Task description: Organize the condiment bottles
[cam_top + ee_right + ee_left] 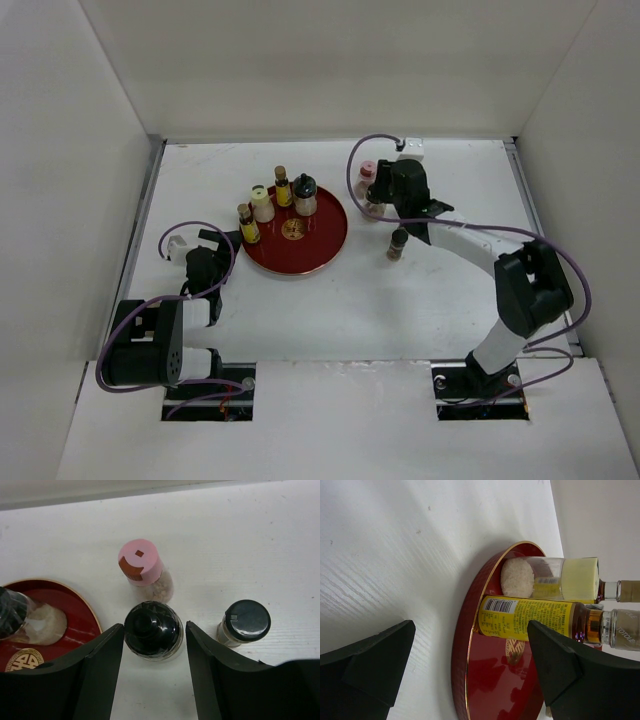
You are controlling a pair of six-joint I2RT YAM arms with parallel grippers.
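My right gripper [154, 625] is open, its fingers on either side of a black-capped bottle [153, 630] that stands on the table, with a small gap on each side. A pink-capped bottle [141, 562] stands just beyond it, and another black-capped bottle [245, 621] stands to its right. In the top view the right gripper [377, 205] is right of the red tray [320, 255]. The tray holds a yellow-labelled bottle [530, 617], a cream bottle [545, 577], a second yellow bottle [283, 187] and a black-capped jar [304, 195]. My left gripper [471, 625] is open and empty at the tray's left rim.
White walls enclose the table on the left, back and right. The pink-capped bottle [367, 173] and a dark-capped bottle [397, 243] stand close to the right arm. Purple cables loop around both arms.
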